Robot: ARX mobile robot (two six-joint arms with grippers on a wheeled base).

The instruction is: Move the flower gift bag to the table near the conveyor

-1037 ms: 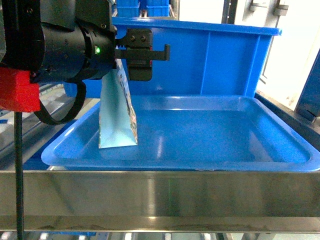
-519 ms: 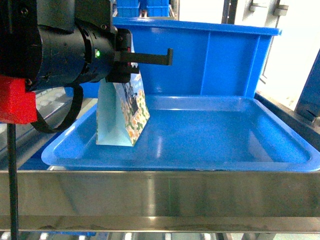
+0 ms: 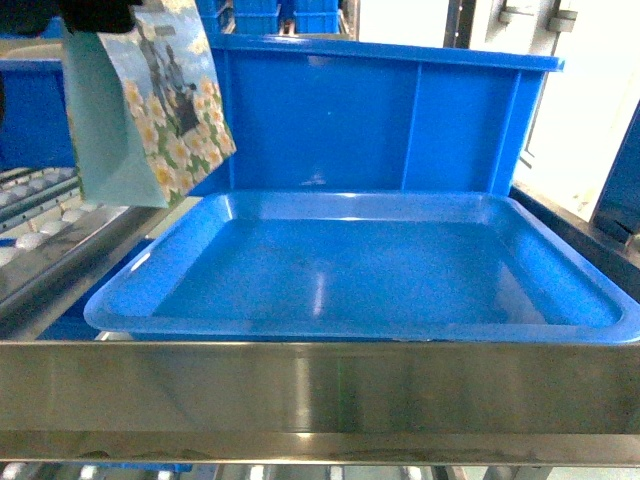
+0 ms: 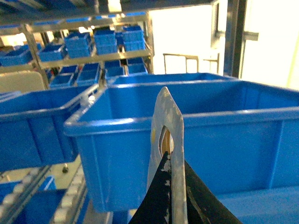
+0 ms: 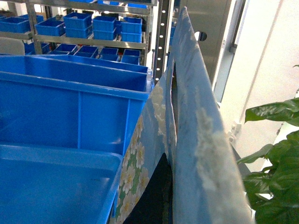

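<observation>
The flower gift bag [image 3: 150,100], pale blue with white daisies, hangs tilted in the air at the upper left, above the conveyor [image 3: 40,225] rollers. My left gripper [image 3: 100,12] is mostly cut off by the top edge there. In the left wrist view it [image 4: 170,163] is shut on the bag's top edge [image 4: 166,112] beside the handle hole. In the right wrist view, my right gripper [image 5: 198,154] is shut on a flower gift bag [image 5: 187,107], with a black finger [image 5: 159,186] pressed to its side. The right gripper does not appear in the head view. The table is out of view.
A shallow blue tray [image 3: 360,330] lies in the middle, with a tall blue bin [image 3: 400,110] behind it. A shiny steel rail [image 3: 320,390] crosses the front. Shelves of blue bins [image 4: 93,44] stand further back. A green plant [image 5: 275,154] is at the right.
The bag stood in the tray's left corner with the left arm over it. It has been lifted out and carried up and left, and the arm has risen almost out of view.
</observation>
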